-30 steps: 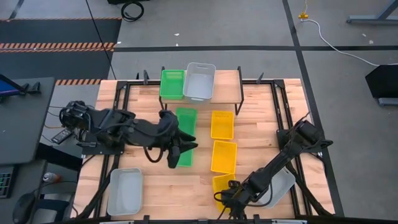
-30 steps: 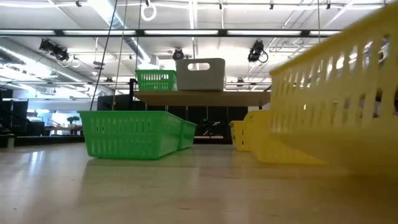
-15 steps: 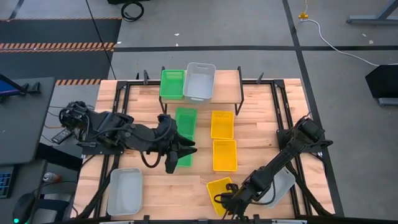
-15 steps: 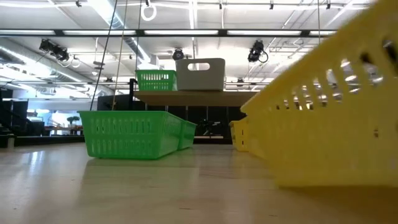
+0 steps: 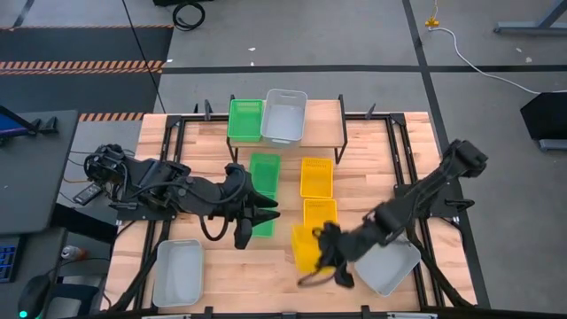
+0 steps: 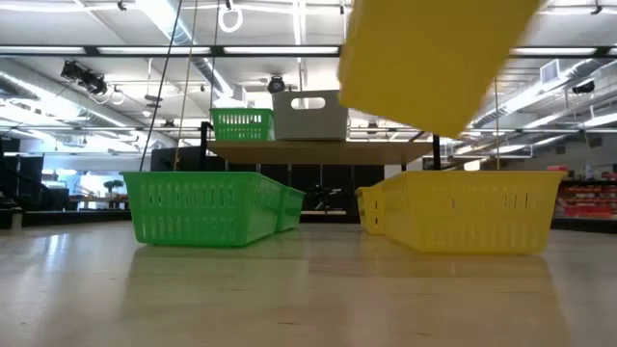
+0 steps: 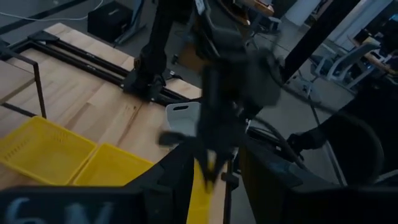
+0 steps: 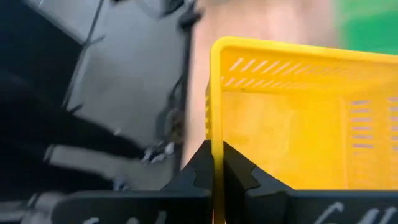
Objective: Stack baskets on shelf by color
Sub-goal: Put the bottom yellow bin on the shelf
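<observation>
My right gripper (image 5: 322,251) is shut on a yellow basket (image 5: 305,245), which it holds up over the table's near middle. In the low view this basket (image 6: 434,53) hangs high with its underside showing. Two more yellow baskets (image 5: 316,177) (image 5: 320,215) rest flat on the table in a row. Two green baskets (image 5: 265,170) (image 5: 260,223) lie left of them, with my open left gripper (image 5: 255,221) above the nearer one, touching nothing. On the shelf (image 5: 324,115) stand a green basket (image 5: 245,119) and a grey basket (image 5: 284,116). My right gripper pinches the top rim of one wall of the yellow basket (image 8: 216,149), one finger (image 8: 239,171) inside the basket and the other outside. The fingers lie across the rim. The basket is lifted clear of the table and hangs tilted.
A grey basket (image 5: 178,272) lies at the near left corner and another (image 5: 388,266) at the near right, just beside my right arm. The shelf's right half is bare plank. Black frame rails run along the table's sides.
My right gripper has risen and gone toward the far edge with the yellow basket. The basket first turned about on the table near the front edge, then came up clear of it and tipped. My left arm has kept its place.
</observation>
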### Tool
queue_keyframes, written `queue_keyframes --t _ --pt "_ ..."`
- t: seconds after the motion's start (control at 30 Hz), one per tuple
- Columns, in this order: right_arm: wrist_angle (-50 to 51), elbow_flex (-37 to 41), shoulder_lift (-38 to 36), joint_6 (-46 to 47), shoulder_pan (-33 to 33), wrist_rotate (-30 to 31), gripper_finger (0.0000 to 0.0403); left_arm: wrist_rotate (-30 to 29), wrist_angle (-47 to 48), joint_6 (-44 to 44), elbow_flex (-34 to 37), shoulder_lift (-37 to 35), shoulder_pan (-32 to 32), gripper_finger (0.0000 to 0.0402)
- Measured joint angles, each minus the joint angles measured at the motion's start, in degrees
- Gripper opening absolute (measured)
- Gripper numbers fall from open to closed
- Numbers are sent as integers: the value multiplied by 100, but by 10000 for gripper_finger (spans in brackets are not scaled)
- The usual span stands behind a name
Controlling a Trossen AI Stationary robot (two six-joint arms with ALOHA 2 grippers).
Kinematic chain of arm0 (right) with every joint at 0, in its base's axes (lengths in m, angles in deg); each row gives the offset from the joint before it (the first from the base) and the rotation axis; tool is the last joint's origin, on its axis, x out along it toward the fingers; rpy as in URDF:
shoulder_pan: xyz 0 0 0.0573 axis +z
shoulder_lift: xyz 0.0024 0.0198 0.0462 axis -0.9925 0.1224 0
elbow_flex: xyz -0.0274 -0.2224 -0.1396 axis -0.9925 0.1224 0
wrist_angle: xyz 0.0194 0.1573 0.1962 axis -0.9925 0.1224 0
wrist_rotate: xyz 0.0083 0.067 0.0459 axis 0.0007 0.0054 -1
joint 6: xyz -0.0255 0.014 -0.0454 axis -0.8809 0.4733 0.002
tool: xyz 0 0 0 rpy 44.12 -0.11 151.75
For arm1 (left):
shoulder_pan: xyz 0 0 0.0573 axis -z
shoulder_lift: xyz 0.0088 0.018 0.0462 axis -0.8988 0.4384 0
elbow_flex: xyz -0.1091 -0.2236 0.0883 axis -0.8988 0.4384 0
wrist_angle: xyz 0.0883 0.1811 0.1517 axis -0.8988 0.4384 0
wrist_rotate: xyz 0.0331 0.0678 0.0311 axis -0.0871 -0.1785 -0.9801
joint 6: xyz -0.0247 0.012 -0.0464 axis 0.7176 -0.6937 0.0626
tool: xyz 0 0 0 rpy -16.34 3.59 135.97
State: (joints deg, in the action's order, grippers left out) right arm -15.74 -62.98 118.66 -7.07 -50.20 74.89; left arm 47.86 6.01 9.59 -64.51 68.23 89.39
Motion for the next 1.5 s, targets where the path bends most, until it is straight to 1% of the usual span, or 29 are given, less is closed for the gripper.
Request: queue_keyframes --t 0.1,0.23,0.37,0.5,0.67,0.77,0.87,0.97,1.13,1.37,1.5 --pt "293 0 -427 -205 -384 201 11 5 -18 -20 0 24 0 133" --pt "768 0 -937 -377 -928 478 11 149 -5 -300 2 31 35 133" --pt "1108 0 -1406 -627 -1406 877 11 155 232 -563 2 31 39 133" --pt "1157 0 -1795 -1181 -1775 1127 11 119 682 -1226 2 31 19 133" --pt "1213 0 -2217 -1951 -2206 1484 12 -315 1537 -2004 2 147 -79 133" --pt "1315 -2 -2392 -2503 -2516 1593 12 -341 1713 -2542 2 332 -251 133" --pt "1450 -2 -2487 -2999 -2847 1593 13 -277 1642 -2762 2 564 -458 133" --pt "1732 -2 -2539 -3442 -3175 1593 13 -98 1628 -2701 2 816 -701 133" --pt "2319 -2 -2529 -4178 -3749 1512 13 -43 1653 -2735 2 1151 -1121 133" --pt "2439 -2 -2399 -4926 -4625 827 14 558 1673 -3117 2 1672 -1797 133" --pt "2431 -2 -2315 -5120 -5059 385 14 629 1663 -3193 2 1851 -2032 133"
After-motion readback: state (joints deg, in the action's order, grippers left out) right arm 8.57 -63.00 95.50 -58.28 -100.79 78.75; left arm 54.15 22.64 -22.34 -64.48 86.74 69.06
